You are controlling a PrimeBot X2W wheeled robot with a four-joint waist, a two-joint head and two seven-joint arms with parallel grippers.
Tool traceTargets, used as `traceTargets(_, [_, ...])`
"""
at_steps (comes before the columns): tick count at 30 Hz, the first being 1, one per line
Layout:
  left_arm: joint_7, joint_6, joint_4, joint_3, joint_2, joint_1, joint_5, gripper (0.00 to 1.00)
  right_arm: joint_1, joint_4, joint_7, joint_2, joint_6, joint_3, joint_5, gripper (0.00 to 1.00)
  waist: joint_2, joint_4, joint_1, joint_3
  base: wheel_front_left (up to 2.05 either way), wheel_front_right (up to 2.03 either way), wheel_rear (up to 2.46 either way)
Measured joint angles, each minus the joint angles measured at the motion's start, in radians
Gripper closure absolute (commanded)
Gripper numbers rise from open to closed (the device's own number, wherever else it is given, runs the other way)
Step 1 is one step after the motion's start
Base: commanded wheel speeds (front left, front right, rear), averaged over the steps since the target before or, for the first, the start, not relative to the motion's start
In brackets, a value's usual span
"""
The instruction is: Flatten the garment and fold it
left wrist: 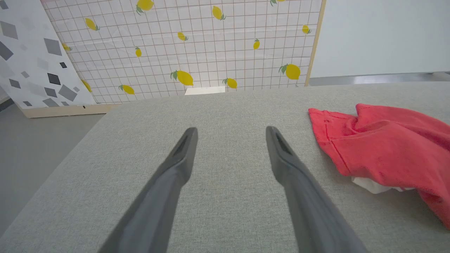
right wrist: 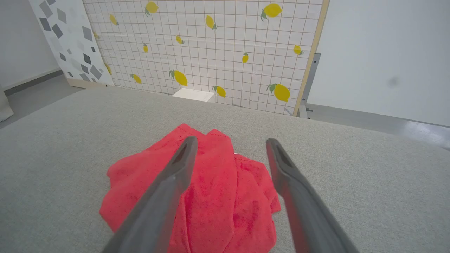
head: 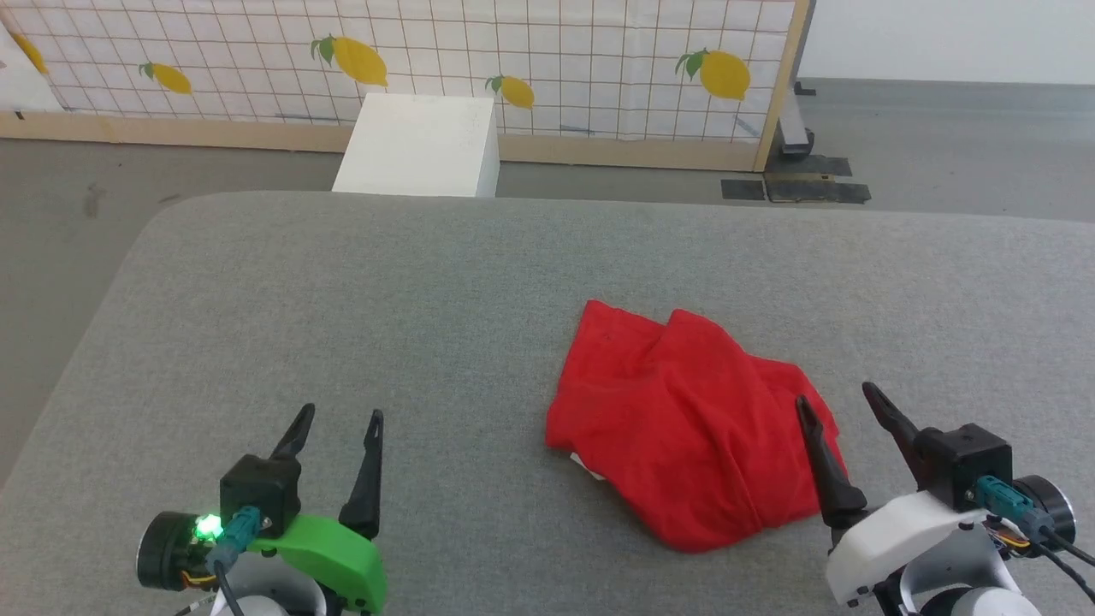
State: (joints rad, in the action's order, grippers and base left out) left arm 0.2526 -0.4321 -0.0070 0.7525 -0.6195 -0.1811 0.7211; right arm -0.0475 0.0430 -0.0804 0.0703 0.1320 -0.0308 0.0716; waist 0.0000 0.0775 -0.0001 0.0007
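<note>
Head view: crumpled red garment [head: 684,428]

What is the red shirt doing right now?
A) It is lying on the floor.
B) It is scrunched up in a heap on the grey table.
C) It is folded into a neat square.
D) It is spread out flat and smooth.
B: the red shirt lies bunched in lumpy folds on the grey table, neither flat nor neatly folded.

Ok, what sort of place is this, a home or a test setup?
Probably a staged test area, not a home: a lemon-print backdrop on a wooden frame stands on bare grey floor, and the garment lies on a wide grey fabric-covered table.
</note>
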Motion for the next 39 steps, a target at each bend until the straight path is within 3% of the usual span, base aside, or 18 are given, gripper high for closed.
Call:
traceTargets(5, [0.000, 0.010, 0.001, 0.002, 0.018, 0.000, -0.011, 0.00, 0.000, 0.002, -0.024, 0.000, 0.000, 0.015, -0.001, 0.00, 0.0000, 0.012, 0.0000, 0.010, 0.00, 0.00, 0.00])
traceTargets(9, [0.000, 0.019, 0.003, 0.008, 0.030, -0.006, -0.017, 0.00, 0.015, 0.006, -0.143, 0.035, 0.000, -0.003, 0.007, 0.00, 0.0000, 0.032, 0.0000, 0.029, 0.00, 0.00, 0.00])
traceTargets(17, [0.002, 0.024, 0.013, 0.011, 0.071, -0.049, -0.053, 0.00, 0.242, -0.039, -0.614, 0.225, 0.000, -0.092, 0.159, 0.00, 0.0000, 0.095, 0.0001, 0.099, 0.00, 0.00, 0.00])
traceTargets(21, [0.002, 0.032, 0.027, 0.011, 0.097, -0.069, -0.065, 0.00, 0.387, -0.093, -0.862, 0.278, 0.000, -0.120, 0.261, 0.00, 0.0000, 0.138, 0.0001, 0.137, 0.00, 0.00, 0.00])
traceTargets(25, [0.004, 0.040, 0.031, 0.008, 0.125, -0.085, -0.080, 0.00, 0.521, -0.156, -1.024, 0.329, 0.000, -0.167, 0.298, 0.00, 0.0000, 0.182, 0.0001, 0.177, 0.00, 0.00, 0.00])
traceTargets(30, [0.004, 0.054, 0.040, 0.001, 0.170, -0.113, -0.111, 0.00, 0.620, -0.260, -1.114, 0.388, 0.000, -0.192, 0.298, 0.00, 0.0000, 0.242, 0.0002, 0.220, 0.00, 0.00, 0.00])
traceTargets(39, [0.004, 0.083, 0.061, -0.030, 0.218, -0.118, -0.148, 0.00, 0.652, -0.363, -1.151, 0.401, 0.000, -0.215, 0.296, 0.00, 0.0000, 0.341, 0.0002, 0.290, 0.00, 0.00, 0.00])
